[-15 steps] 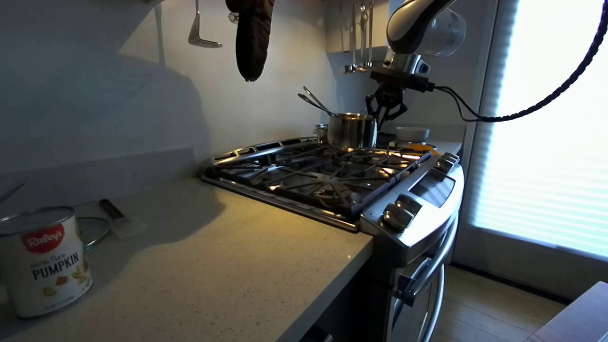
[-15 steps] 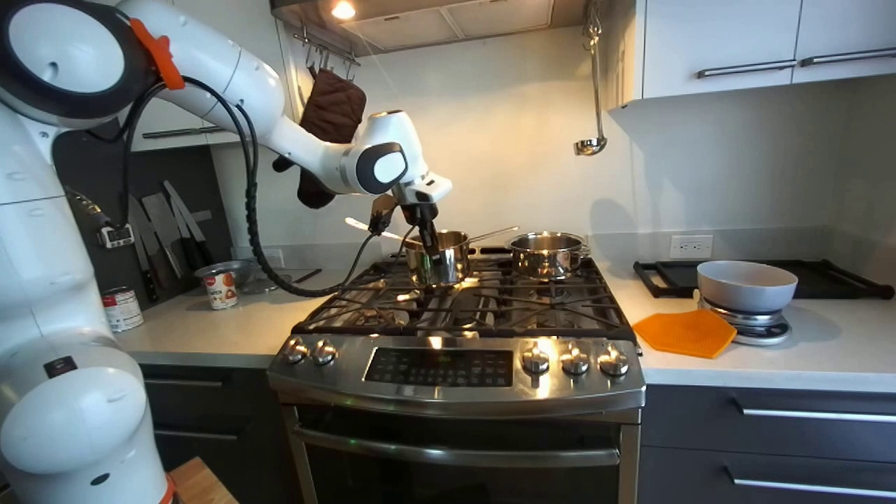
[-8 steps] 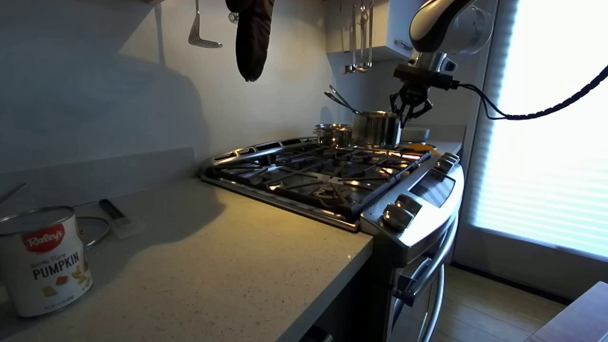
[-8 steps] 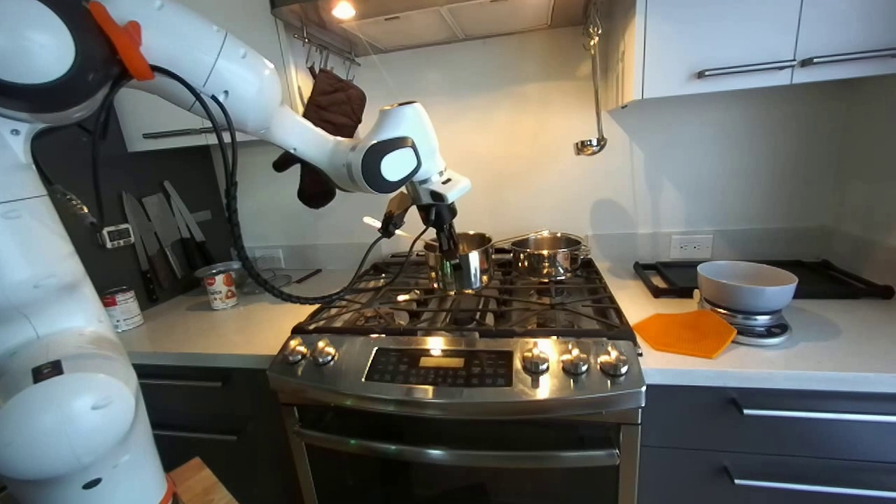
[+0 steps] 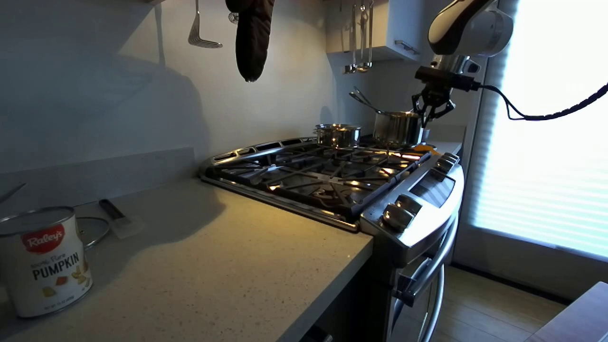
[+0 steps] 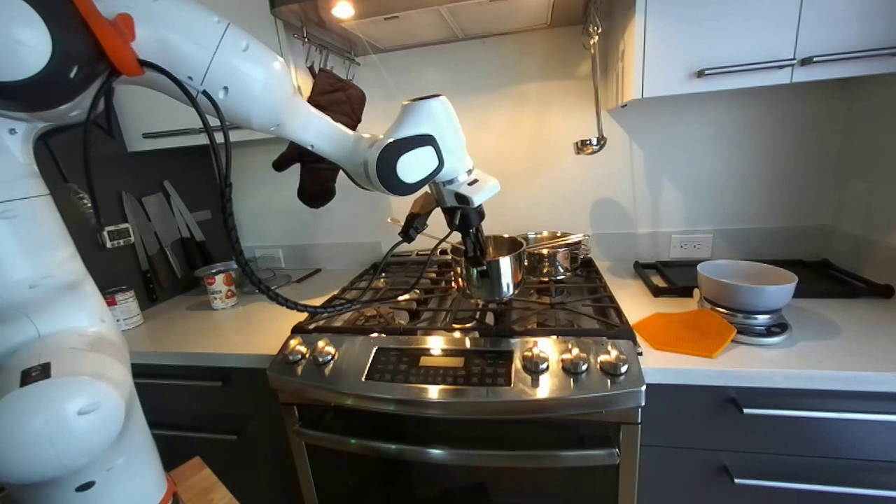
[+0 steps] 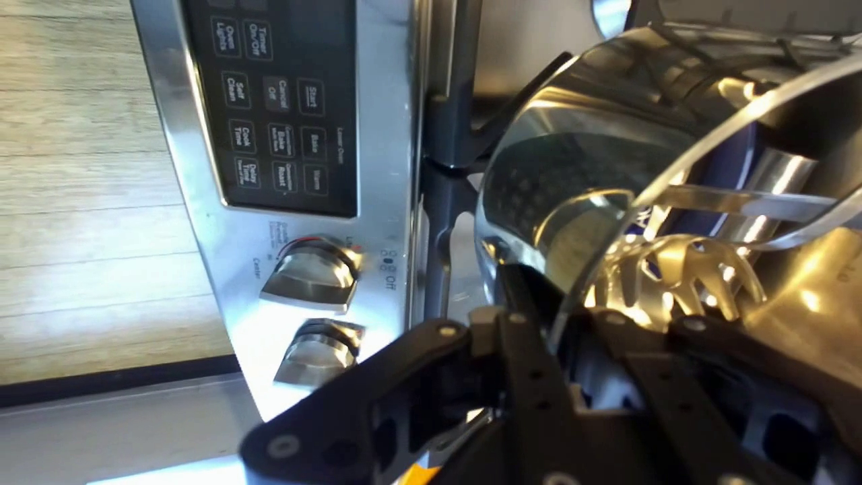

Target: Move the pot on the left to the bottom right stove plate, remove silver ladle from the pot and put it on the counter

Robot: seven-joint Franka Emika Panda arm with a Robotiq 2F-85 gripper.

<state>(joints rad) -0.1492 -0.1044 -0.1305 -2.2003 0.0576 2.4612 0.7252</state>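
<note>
A shiny steel pot point(image 6: 505, 276) is over the middle of the stove point(image 6: 462, 329); it also shows in an exterior view point(image 5: 396, 129) and the wrist view point(image 7: 572, 148). My gripper point(image 7: 555, 323) is shut on its wall, one finger outside and one inside the rim. In both exterior views the gripper point(image 6: 481, 266) point(image 5: 424, 122) points down at the pot's near side. A slotted silver ladle head point(image 7: 673, 269) lies inside the pot. Two long handles point(image 5: 365, 100) stick out over the far rim; I cannot tell which is the ladle's. I cannot tell if the pot touches the grates.
A second steel pot point(image 6: 553, 262) stands at the back right of the stove, close behind. On the right counter are an orange mat point(image 6: 686, 333), a grey bowl point(image 6: 746, 285) on a scale and a black tray point(image 6: 826, 278). A pumpkin can point(image 5: 50, 266) stands on the left counter.
My gripper and the pot it holds have moved from the back left of the stove rightward and somewhat toward the front. The handles moved along with the pot. The second pot has stayed put.
</note>
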